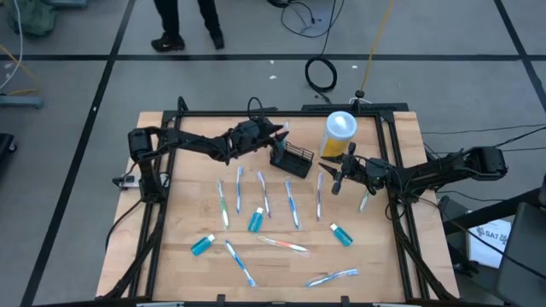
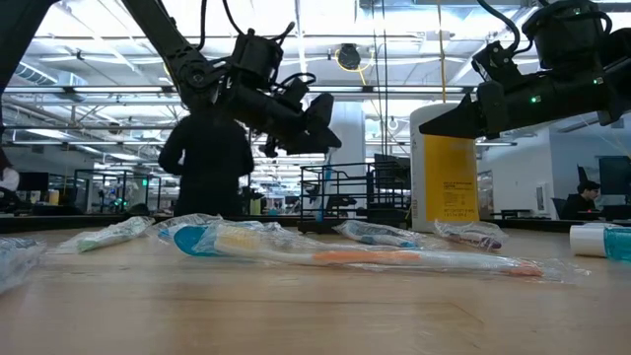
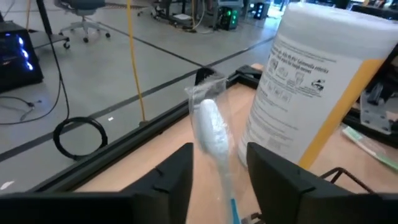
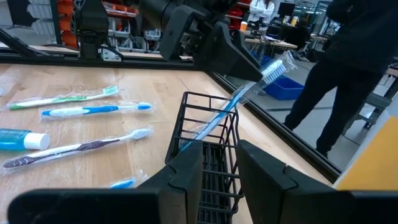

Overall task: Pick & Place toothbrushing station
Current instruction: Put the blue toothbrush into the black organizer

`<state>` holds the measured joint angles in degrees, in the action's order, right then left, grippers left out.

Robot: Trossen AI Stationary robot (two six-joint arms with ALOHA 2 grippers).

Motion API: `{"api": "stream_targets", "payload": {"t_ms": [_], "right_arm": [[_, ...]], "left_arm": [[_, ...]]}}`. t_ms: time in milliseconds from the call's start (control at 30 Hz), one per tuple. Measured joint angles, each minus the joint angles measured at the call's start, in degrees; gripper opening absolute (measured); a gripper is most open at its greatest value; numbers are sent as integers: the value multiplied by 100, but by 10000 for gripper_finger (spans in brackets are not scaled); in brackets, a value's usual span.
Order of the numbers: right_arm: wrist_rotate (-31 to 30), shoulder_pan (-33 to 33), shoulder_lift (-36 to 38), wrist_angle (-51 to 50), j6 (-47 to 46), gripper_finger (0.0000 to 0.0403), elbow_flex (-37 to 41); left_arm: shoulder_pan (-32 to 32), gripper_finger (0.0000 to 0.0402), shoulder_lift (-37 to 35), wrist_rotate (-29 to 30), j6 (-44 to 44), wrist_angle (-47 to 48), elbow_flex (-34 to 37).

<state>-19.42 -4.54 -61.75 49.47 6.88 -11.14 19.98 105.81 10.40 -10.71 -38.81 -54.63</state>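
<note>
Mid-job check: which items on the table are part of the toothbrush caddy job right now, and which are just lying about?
In the job:
- black wire-mesh caddy
- wrapped toothbrush leaning in the caddy, between the left claw's fingers
- right claw, beside the caddy

Lying about:
- yellow wipes canister
- mouthwash bottles
- spare wrapped toothbrushes on the table

The wrapped toothbrush [image 3: 214,140] handle is cut off at the frame's edge.

Surface [image 1: 196,213]: pale tan wood grain, black frame.
Basket [image 1: 292,159]: black wire mesh.
Canister [image 1: 339,134]: yellow body, white lid, white label with dark print.
Held toothbrush [image 4: 239,98]: blue handle, white bristles, clear wrap.
Bottles [image 1: 203,246]: teal, white caps.
Arms: black.
</note>
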Motion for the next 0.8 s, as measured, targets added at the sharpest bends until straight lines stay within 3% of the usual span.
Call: {"api": "stream_targets", "payload": {"t_ms": [333,633,800], "right_arm": [[0,0,1,-2,1,94,0],[0,0,1,-2,12,94,0],[2,0,-1,-2,88,93,0]], "left_arm": [[-1,16,-1,6,49,79,0],[-50,25,-1,97,47,-608,0],[-189,8,-5,892,62,-782,0]]}}
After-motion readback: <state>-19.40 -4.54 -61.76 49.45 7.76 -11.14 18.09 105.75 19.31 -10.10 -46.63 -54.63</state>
